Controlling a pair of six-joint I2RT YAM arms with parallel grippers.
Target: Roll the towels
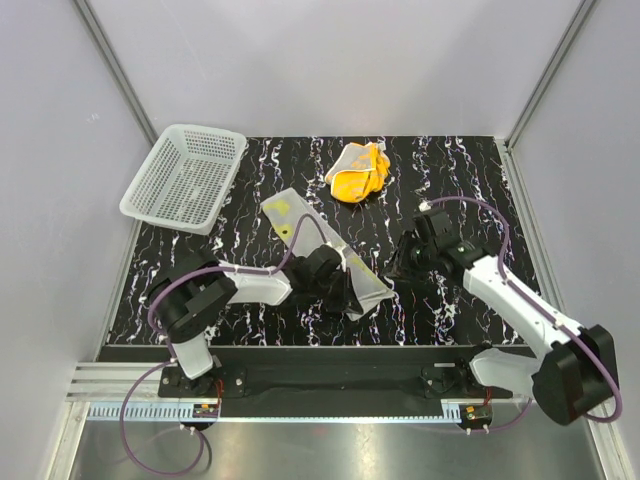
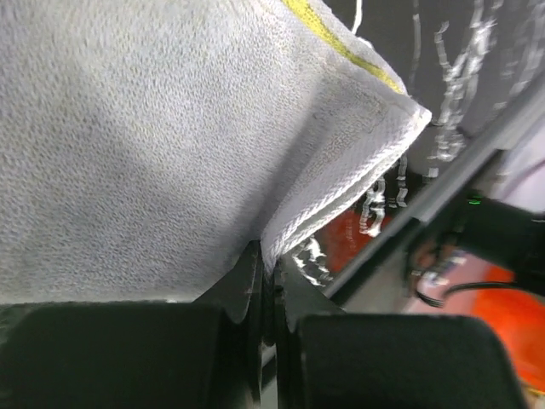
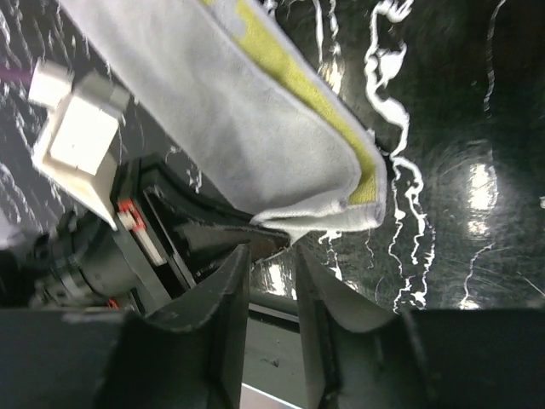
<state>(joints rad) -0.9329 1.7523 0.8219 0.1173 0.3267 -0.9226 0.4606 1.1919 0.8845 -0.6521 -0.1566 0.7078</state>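
The pale towel (image 1: 300, 228) is pinched at one edge by the left end effector (image 2: 266, 277), its jaws pressed tight on the cloth. The sheet spreads away beyond the fingertips and fills most of the left wrist view. A yellow stripe is seen along its far edge. The towel's far end rests on the worktop (image 1: 450, 170).

The right end effector (image 3: 272, 256) is held just short of the towel's folded hanging corner. Its jaws are parted by a narrow gap, and nothing is caught between them. From above, its fingertips are lost against the dark worktop, and the left fingers are partly covered by cloth.

The orange towel (image 1: 358, 172) lies crumpled well beyond both end effectors, touched by neither. A white mesh basket (image 1: 185, 178) is seen far off, beyond and to the left of the left end effector.
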